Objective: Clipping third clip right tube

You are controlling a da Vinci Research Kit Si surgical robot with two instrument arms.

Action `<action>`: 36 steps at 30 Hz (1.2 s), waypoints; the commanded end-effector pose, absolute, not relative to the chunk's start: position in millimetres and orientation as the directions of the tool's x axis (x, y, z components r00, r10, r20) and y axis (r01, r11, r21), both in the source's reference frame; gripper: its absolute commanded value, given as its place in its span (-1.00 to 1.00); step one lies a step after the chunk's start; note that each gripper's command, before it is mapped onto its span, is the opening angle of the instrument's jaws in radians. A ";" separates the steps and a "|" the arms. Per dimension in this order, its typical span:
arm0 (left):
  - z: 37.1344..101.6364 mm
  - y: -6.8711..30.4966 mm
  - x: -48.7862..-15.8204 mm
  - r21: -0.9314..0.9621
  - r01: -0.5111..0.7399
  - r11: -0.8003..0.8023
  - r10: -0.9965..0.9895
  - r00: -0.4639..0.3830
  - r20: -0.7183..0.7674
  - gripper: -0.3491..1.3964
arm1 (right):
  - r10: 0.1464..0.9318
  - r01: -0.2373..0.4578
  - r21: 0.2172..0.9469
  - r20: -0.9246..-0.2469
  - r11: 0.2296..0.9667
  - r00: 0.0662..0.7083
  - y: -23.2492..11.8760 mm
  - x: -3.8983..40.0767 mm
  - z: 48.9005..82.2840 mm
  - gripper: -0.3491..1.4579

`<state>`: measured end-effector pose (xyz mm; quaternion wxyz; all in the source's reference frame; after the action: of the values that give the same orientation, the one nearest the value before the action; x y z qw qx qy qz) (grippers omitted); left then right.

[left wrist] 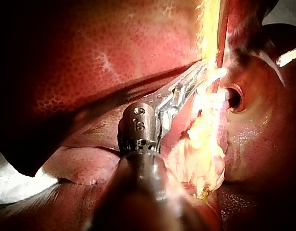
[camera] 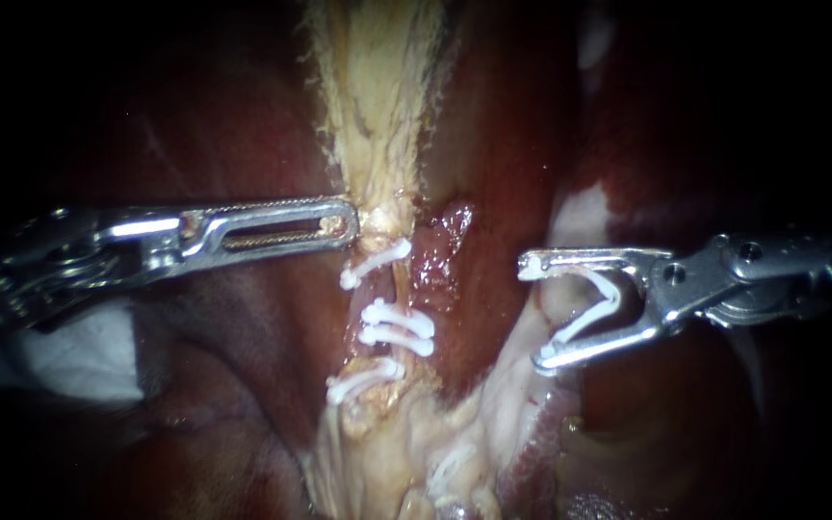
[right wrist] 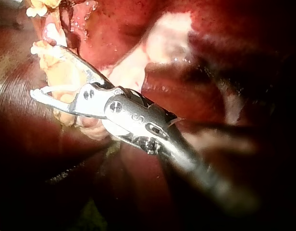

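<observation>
A pale tube (camera: 399,289) runs down the middle of the endoscope view and carries several white clips (camera: 397,318) across it. My left instrument (camera: 344,223) comes in level from the left, its slotted jaws shut on the pale tissue (camera: 377,220) at the tube's upper end; the left wrist view shows the left instrument (left wrist: 198,72) meeting that yellow strand. My right instrument (camera: 534,313) stands to the right of the tube, apart from it, its jaws spread wide around an open white clip (camera: 599,299). In the right wrist view the right instrument (right wrist: 46,71) points at pale tissue, the clip (right wrist: 56,89) seated inside.
Dark red liver (camera: 243,125) lies on both sides of the tube. Pale fatty tissue (camera: 435,453) bunches below the lowest clip. A reddish raw strip (camera: 445,241) sits between the tube and my right instrument. White gauze (camera: 79,351) shows under the left shaft.
</observation>
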<state>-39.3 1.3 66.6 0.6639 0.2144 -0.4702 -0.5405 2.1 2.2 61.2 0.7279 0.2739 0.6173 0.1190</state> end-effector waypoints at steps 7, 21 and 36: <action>66.5 1.3 -39.1 0.793 0.515 0.324 -0.919 -0.026 0.393 -1.00 | 0.512 0.165 0.546 -0.833 0.822 0.210 2.2 2.1 61.1 0.05; 63.4 2.8 -33.8 0.802 0.509 0.313 -0.921 -0.044 0.387 -1.00 | 0.508 0.166 0.543 -0.835 0.823 0.210 1.3 3.1 62.5 0.05; 57.6 2.7 -31.6 0.814 0.502 0.292 -0.916 -0.098 0.389 -1.00 | 0.580 0.153 0.616 -0.783 0.772 0.224 0.6 7.7 66.8 0.04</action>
<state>-31.6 2.6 57.4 0.6367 0.2120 -0.4906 -0.5559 8.0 0.5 67.0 0.7219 0.3035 0.6038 0.1492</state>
